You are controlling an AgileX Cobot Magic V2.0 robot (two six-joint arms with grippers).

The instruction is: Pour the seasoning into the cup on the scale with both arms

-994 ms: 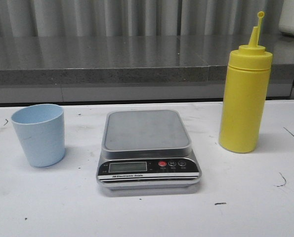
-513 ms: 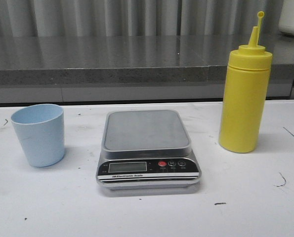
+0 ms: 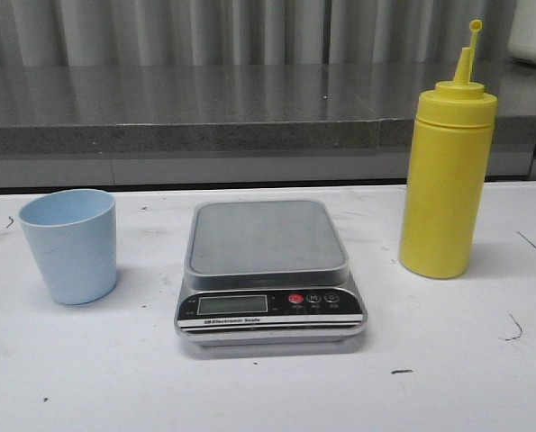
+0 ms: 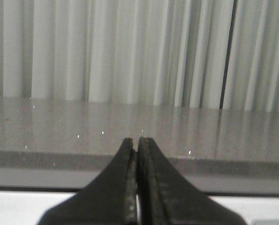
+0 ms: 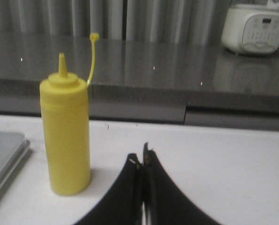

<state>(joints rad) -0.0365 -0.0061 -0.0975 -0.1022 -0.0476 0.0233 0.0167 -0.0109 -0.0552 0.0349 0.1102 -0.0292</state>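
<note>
At the left wrist I see my left gripper (image 4: pixel 137 154) clenched, black fingers pressed tip to tip, nothing between them. Past the tips: a grey counter edge and pale curtain folds, a strip of white table (image 4: pixel 17 204) low down. None of the task items show in that view apart from what may be a scale corner at the frame's edge, too small to tell.

Right gripper (image 5: pixel 143 161) also clenched, tips together, empty. It hangs over the table, and the bottle (image 5: pixel 66 140) stands upright near it, apart, not touching. Bottle's tethered tip sticks up on its thin strap beside the nozzle. Scale edge (image 5: pixel 5 157) shows just left of the bottle. A white cooker-like appliance (image 5: pixel 254 29) sits on the dark counter behind.

Front view, no arms visible. Scale (image 3: pixel 269 270) sits centre on the table, platform bare, display blank as far as I can read, red button and two grey ones beside it. Cup (image 3: pixel 69 245) stands upright on the table to the scale's left, near but apart, not on the platform. Bottle (image 3: pixel 448 171) stands upright to the scale's right, near, also apart, cap on.
</note>
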